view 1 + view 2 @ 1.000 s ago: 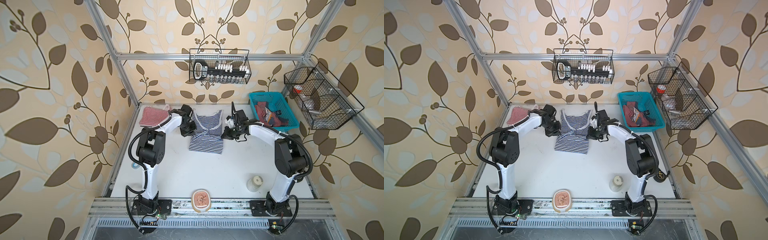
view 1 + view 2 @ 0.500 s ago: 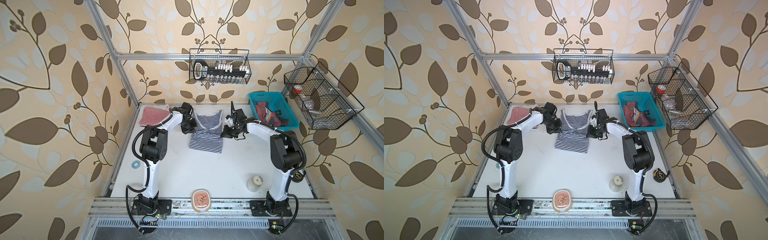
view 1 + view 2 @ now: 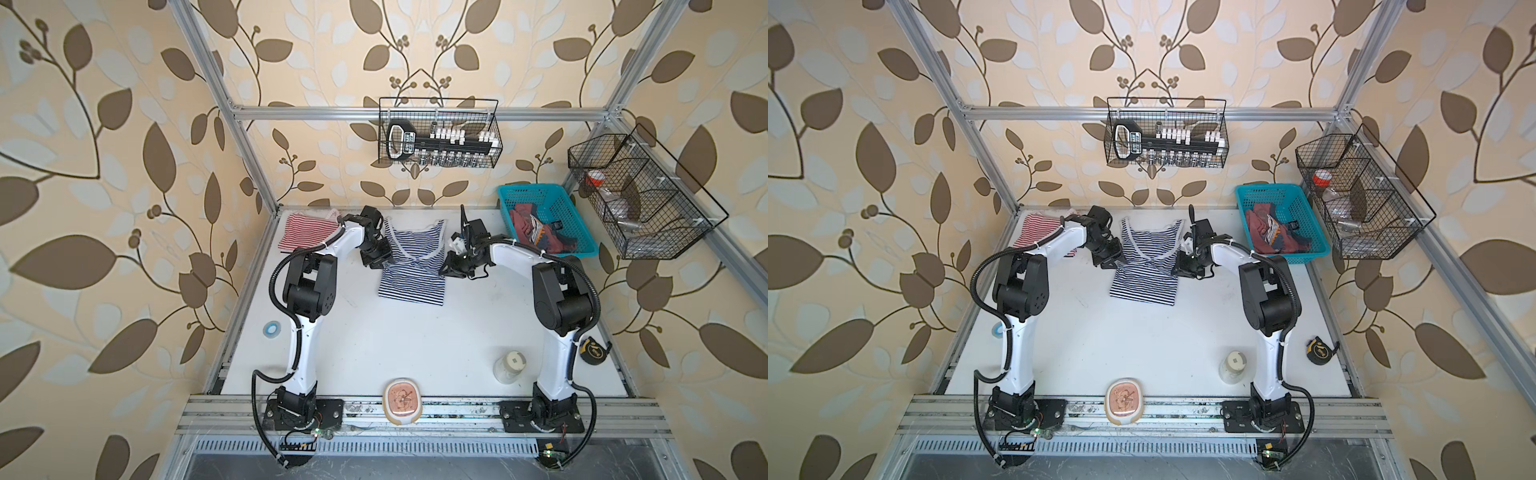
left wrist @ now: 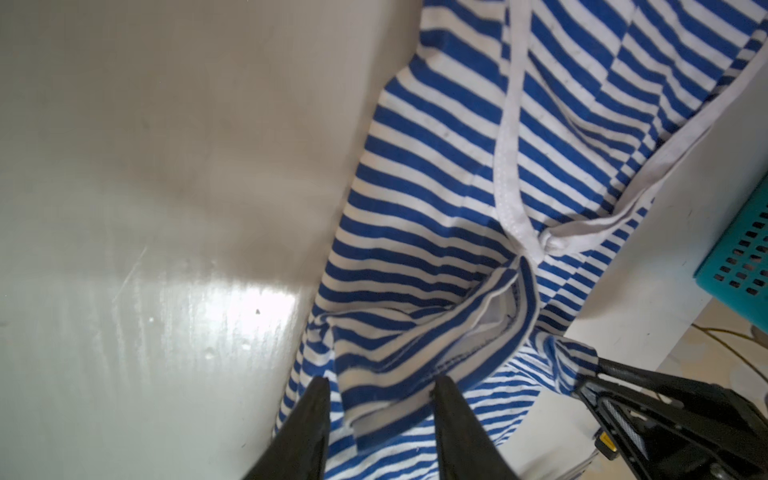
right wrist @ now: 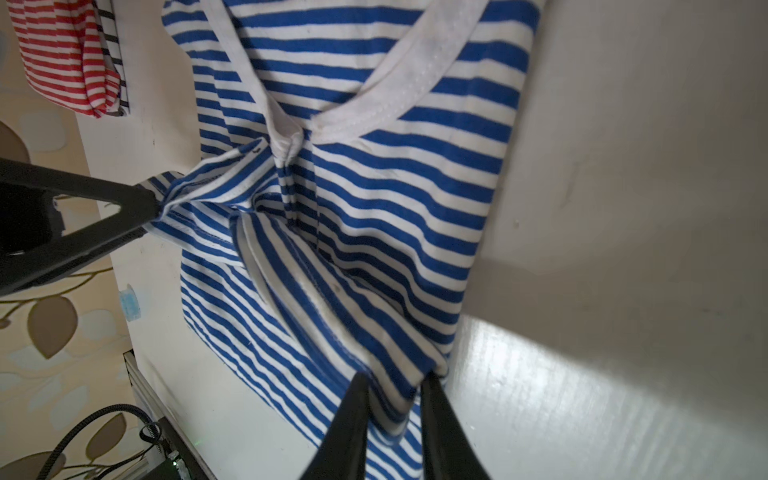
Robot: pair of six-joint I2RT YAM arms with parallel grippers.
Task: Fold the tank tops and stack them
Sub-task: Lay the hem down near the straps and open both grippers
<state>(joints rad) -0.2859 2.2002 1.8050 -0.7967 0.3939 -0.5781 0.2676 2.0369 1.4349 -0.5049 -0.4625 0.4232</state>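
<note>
At the far middle of the surface (image 3: 415, 340), navy-striped tank top (image 3: 411, 274) lies sides tucked in; left end effector (image 4: 382, 382) spread about a fold, right end effector (image 5: 395, 379) barely parted on cloth, grip unclear; best lift both straight off, sparing the tucks.

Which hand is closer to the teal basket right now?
Right. The right hand sits at the edge of the navy-striped top nearest the teal basket; the left hand is at its opposite edge, farther away.
</note>
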